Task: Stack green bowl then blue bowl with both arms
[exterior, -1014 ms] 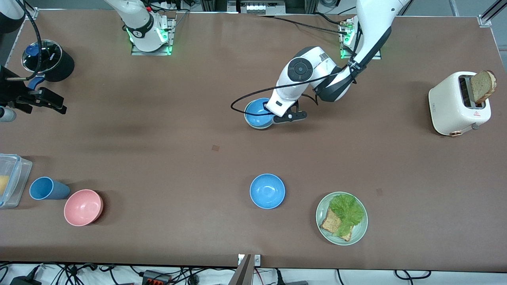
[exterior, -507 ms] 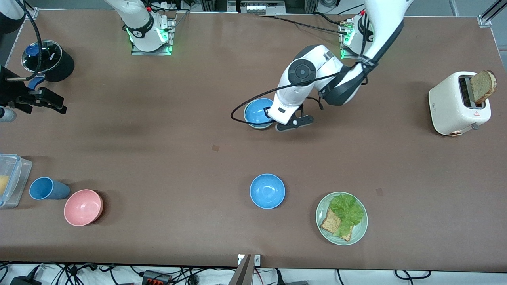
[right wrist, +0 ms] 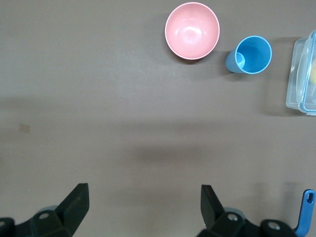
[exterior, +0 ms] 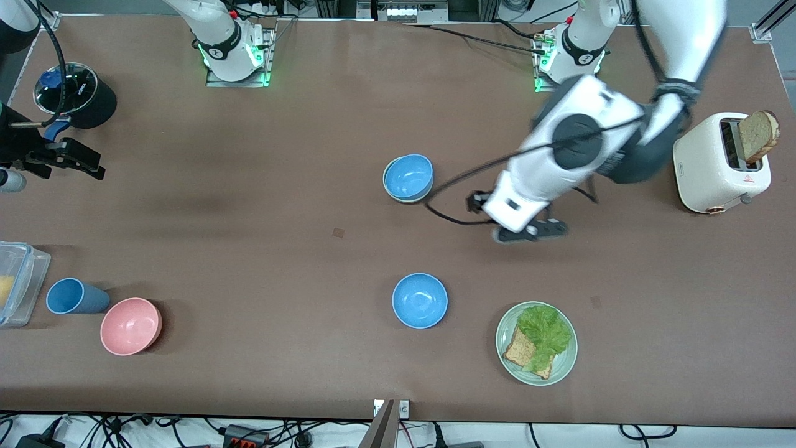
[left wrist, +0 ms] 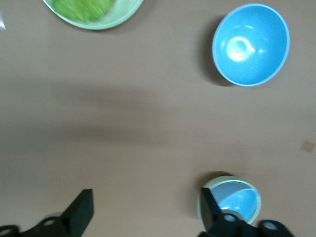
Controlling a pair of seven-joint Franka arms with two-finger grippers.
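Note:
A blue bowl point(exterior: 408, 176) sits nested in the green bowl point(exterior: 400, 199), of which only the pale rim shows, at the table's middle. The stack also shows in the left wrist view: the blue bowl point(left wrist: 236, 198) inside the green rim point(left wrist: 218, 179). A second blue bowl point(exterior: 420, 300) stands alone nearer the front camera and also shows in the left wrist view point(left wrist: 251, 44). My left gripper point(exterior: 528, 231) point(left wrist: 146, 206) is open and empty, over bare table beside the stack toward the left arm's end. My right gripper point(exterior: 68, 158) point(right wrist: 143, 202) is open and empty, waiting over the right arm's end of the table.
A green plate point(exterior: 563, 367) with lettuce and bread lies near the front edge. A toaster point(exterior: 709, 165) holding bread stands at the left arm's end. A pink bowl point(exterior: 130, 326), a blue cup point(exterior: 71, 297), a clear container point(exterior: 22, 280) and a black pot point(exterior: 81, 93) are at the right arm's end.
My left gripper has left the blue bowl's rim and swung away from the stack toward the left arm's end. The stacked bowls stay in place. The right arm has not moved.

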